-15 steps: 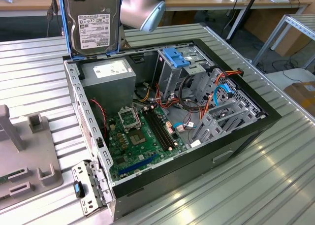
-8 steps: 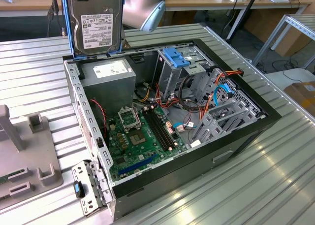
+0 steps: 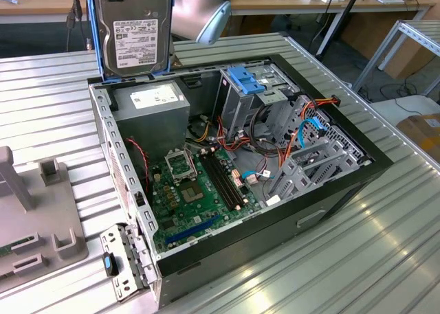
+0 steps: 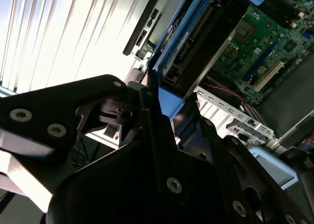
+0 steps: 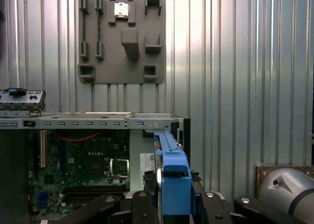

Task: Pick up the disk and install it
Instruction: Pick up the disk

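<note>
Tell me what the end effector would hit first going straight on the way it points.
Probably the grey power supply, touched first by the lower edge of the held disk; depth is unclear, so possibly the case rim.

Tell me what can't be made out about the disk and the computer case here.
- Exterior view: the disk is cut off by the picture's top edge.
- First wrist view: the disk sits edge-on, and the gripper covers its near end.
- Exterior view: cables hide part of the drive cage's inside.
</note>
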Robot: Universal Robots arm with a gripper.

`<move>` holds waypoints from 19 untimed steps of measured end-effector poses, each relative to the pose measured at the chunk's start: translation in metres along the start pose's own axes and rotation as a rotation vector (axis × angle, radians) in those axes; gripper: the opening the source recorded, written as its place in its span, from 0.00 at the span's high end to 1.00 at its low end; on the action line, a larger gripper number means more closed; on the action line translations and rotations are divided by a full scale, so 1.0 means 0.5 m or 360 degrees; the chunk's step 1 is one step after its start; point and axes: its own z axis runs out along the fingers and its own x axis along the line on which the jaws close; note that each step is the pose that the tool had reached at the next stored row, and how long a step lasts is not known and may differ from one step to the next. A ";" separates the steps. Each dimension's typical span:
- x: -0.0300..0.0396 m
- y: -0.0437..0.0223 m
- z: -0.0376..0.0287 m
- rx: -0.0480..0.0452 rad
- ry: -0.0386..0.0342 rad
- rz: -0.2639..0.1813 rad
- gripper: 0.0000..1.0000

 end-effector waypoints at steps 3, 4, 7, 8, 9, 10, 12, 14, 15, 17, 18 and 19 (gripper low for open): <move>0.000 -0.004 0.000 0.0000 0.0000 0.0000 0.64; 0.000 -0.008 0.000 0.0000 0.0000 0.0000 0.64; 0.000 -0.023 0.001 0.0000 0.0000 0.0000 0.64; 0.000 -0.026 0.001 0.0000 0.0000 0.0000 0.64; 0.000 -0.028 0.001 0.0000 0.0000 0.0000 0.64; 0.000 -0.032 0.001 0.0000 0.0000 0.0000 0.64; 0.000 -0.034 0.001 0.0000 0.0000 0.0000 0.64; 0.000 -0.035 0.001 0.0000 0.0000 0.0000 0.64; 0.000 -0.036 0.001 0.0000 0.0000 0.0000 0.64; 0.000 -0.045 0.001 0.0000 0.0000 0.0000 0.64; 0.000 -0.047 0.001 0.0000 0.0000 0.0000 0.64; 0.000 -0.049 0.001 0.0000 0.0000 0.0000 0.64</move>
